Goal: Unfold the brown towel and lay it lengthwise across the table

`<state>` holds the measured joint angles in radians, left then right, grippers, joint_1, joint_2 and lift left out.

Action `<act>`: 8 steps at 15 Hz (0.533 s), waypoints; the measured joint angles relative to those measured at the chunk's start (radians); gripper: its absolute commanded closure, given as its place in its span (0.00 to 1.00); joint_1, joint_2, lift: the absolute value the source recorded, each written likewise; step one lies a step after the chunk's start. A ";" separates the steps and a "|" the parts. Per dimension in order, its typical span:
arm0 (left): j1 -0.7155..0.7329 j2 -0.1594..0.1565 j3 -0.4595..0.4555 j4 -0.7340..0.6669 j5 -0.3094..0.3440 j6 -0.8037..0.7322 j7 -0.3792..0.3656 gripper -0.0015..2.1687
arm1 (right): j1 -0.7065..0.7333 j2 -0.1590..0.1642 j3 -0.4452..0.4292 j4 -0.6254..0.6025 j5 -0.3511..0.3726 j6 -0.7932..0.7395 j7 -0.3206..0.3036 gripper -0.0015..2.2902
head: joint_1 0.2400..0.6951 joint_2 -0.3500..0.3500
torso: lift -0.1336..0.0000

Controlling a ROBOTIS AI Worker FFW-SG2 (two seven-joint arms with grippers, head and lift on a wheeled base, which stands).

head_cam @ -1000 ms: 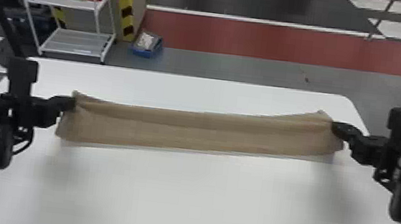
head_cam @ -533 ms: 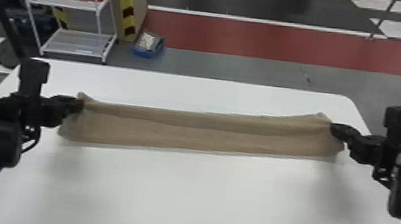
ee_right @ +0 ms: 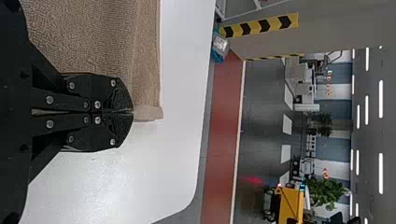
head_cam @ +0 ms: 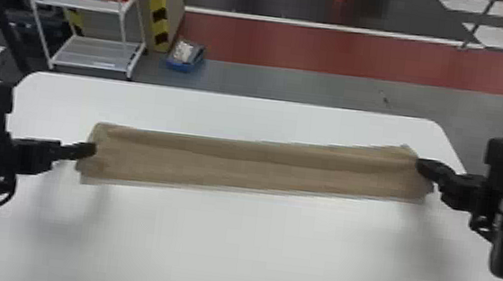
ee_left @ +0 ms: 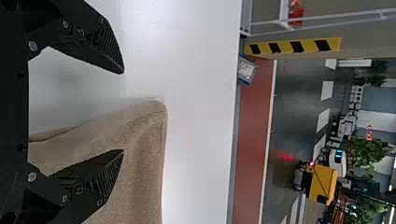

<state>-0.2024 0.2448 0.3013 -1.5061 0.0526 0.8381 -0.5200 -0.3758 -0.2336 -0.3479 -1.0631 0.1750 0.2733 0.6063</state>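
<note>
The brown towel (head_cam: 256, 165) lies as a long folded strip across the white table (head_cam: 242, 250), left to right. At its left end is my left gripper (head_cam: 92, 150); in the left wrist view that gripper (ee_left: 122, 112) stands open, one finger over the towel (ee_left: 144, 154) and the other over bare table. My right gripper (head_cam: 420, 165) is at the towel's right end. In the right wrist view the gripper (ee_right: 132, 111) has its fingers pressed together at the edge of the towel (ee_right: 93, 37), shut on that edge.
Behind the table at the left stand a white shelf rack (head_cam: 93, 54) and a pillar with yellow-black stripes (head_cam: 158, 5). A blue box (head_cam: 185, 55) sits on the floor nearby. The table's far edge runs beyond the towel.
The left gripper first moved slightly right, then opened and drew back left, letting go of the towel's left end. The right gripper has barely moved, and the towel has stayed nearly as it was.
</note>
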 measured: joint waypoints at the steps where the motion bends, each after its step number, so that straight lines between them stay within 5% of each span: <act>1: 0.007 0.001 0.011 -0.009 0.021 0.026 -0.014 0.06 | 0.001 0.000 0.001 -0.002 0.000 0.004 0.000 0.56 | 1.00 0.46 | 0.09; 5: 0.016 0.002 0.020 -0.023 0.068 0.060 -0.061 0.18 | 0.005 0.007 0.005 -0.009 0.005 0.015 0.000 0.56 | 1.00 0.44 | 0.09; 8: 0.021 0.002 0.013 -0.029 0.076 0.064 -0.069 0.75 | 0.020 0.008 -0.001 -0.013 0.005 0.026 0.000 0.56 | 1.00 0.43 | 0.09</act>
<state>-0.1817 0.2465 0.3148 -1.5347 0.1281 0.9018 -0.5888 -0.3557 -0.2259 -0.3485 -1.0761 0.1803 0.2991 0.6059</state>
